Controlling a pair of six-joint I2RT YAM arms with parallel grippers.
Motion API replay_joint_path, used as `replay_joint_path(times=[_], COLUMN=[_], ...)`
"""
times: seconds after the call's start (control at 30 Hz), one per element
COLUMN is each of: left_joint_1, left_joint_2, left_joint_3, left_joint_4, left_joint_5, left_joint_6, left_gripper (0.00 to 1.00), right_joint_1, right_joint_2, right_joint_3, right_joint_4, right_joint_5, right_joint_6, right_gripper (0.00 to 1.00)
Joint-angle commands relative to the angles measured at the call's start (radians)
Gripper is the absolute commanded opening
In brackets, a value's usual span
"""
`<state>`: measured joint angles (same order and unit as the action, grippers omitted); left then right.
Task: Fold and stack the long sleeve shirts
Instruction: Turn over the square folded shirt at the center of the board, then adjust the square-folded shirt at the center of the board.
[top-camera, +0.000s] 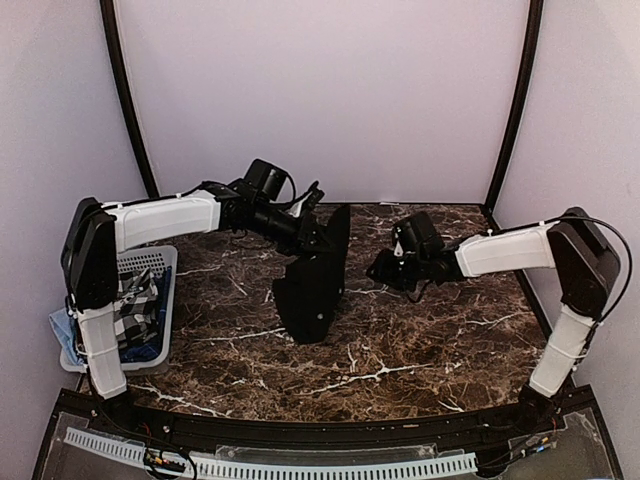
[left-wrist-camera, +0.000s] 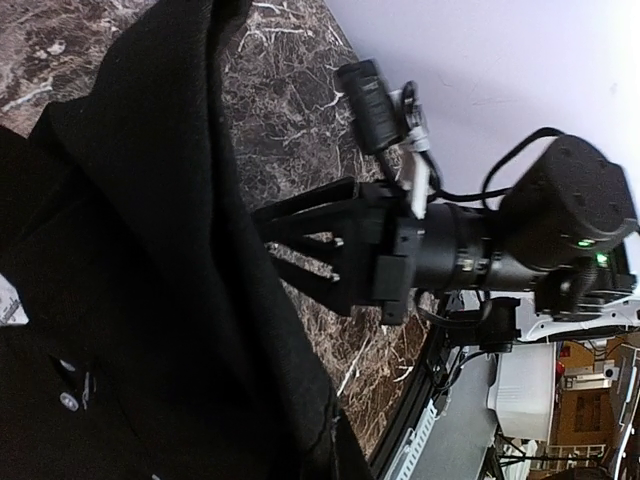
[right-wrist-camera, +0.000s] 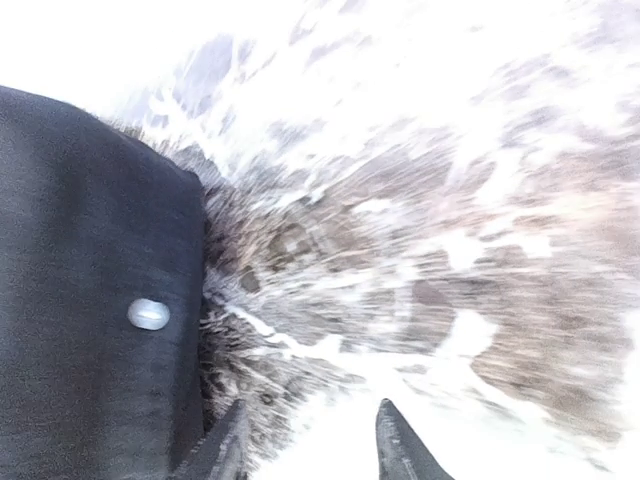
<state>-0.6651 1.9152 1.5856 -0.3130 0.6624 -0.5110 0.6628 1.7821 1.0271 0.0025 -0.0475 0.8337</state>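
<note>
The black shirt (top-camera: 312, 285) is held up above the middle of the table (top-camera: 430, 340) by the left gripper (top-camera: 318, 238), its jaws hidden in cloth. On the right gripper (top-camera: 378, 268) the jaws are seen apart, empty, blurred.

The top camera looked down from above and behind my bases, taking in the whole marble table (top-camera: 420, 350). My left wrist camera sat pressed close to the black shirt (left-wrist-camera: 150, 250), facing my right gripper (left-wrist-camera: 265, 238); my right wrist camera sat low, close to that same shirt.
</note>
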Motion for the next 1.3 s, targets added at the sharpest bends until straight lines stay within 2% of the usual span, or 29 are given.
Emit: replay_joint_path(times=[0.0,0.07,0.1,0.13,0.2,0.3,0.43,0.7,0.83,1.07,1.2,1.23,1.27], left_joint_1=[-0.070,-0.113,-0.124,-0.142,-0.151,-0.141,-0.089,0.048,0.084,0.063,0.013,0.006,-0.005], left_joint_2=[0.105,0.176,0.195,0.219,0.223,0.187,0.093,-0.127,-0.173,-0.192,-0.166,-0.160,-0.154], left_joint_3=[0.115,0.199,0.216,0.246,0.270,0.293,0.219,-0.193,-0.354,-0.557,-0.606,-0.610,-0.618], left_joint_4=[0.074,0.087,0.091,0.099,0.100,0.042,0.025,0.054,0.102,0.253,0.279,0.277,0.268], left_joint_5=[0.026,0.027,0.028,0.027,0.004,-0.083,-0.175,-0.273,-0.193,-0.016,-0.015,-0.022,-0.044], left_joint_6=[-0.060,-0.087,-0.096,-0.116,-0.134,-0.114,-0.139,-0.151,-0.131,-0.149,-0.158,-0.161,-0.174], left_gripper=[0.12,0.28,0.32,0.41,0.53,0.63,0.64,0.65,0.69,0.71,0.71,0.69,0.64], right_joint_1=[-0.029,-0.036,-0.040,-0.047,-0.060,-0.069,-0.069,-0.051,-0.045,-0.009,0.033,0.047,0.064], right_joint_2=[-0.155,-0.211,-0.236,-0.257,-0.301,-0.332,-0.285,-0.190,-0.158,-0.099,-0.027,-0.008,0.011], right_joint_3=[-0.020,-0.006,0.000,0.002,-0.007,-0.039,-0.053,-0.070,-0.099,-0.134,-0.100,-0.087,-0.073], right_joint_4=[-0.157,-0.227,-0.264,-0.298,-0.342,-0.340,-0.324,-0.335,-0.341,-0.302,-0.283,-0.277,-0.273], right_joint_5=[0.140,0.198,0.224,0.242,0.259,0.251,0.199,0.157,0.157,0.109,0.093,0.091,0.087], right_joint_6=[-0.080,-0.100,-0.104,-0.107,-0.109,-0.119,-0.140,-0.150,-0.155,-0.156,-0.154,-0.154,-0.154], right_gripper=[0.44,0.49,0.51,0.53,0.59,0.65,0.67,0.61,0.60,0.47,0.42,0.41,0.40])
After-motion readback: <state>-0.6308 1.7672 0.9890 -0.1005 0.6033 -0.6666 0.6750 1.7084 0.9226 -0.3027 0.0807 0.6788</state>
